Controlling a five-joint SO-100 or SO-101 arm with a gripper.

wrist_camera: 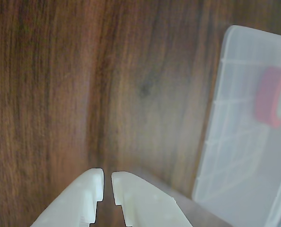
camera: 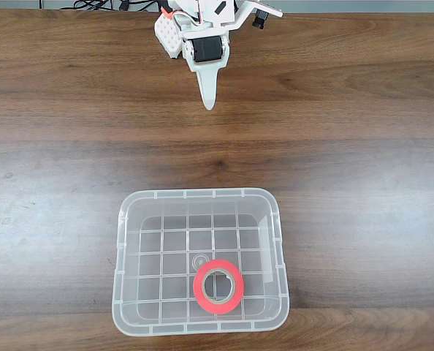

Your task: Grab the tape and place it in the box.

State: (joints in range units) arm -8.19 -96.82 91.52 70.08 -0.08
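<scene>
The small red roll of tape (camera: pixel 218 286) lies flat inside the clear plastic box (camera: pixel 129 219), well apart from the white hand (wrist_camera: pixel 107 179), whose fingers are nearly clenched on nothing above the brown wooden worktop (camera: pixel 348 110).

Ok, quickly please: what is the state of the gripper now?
Gripper: shut, holding nothing. The red tape roll lies in the clear box.

In the fixed view the arm (camera: pixel 202 22) is cut off by the top edge, so nothing above the wrist is seen. In the wrist view the box (wrist_camera: pixel 235 156) is cropped by the right and bottom edges, and the tape (wrist_camera: pixel 269 97) is blurred and cut at the right edge. The gripper (wrist_camera: pixel 107 177) is cut off by the bottom edge.
</scene>
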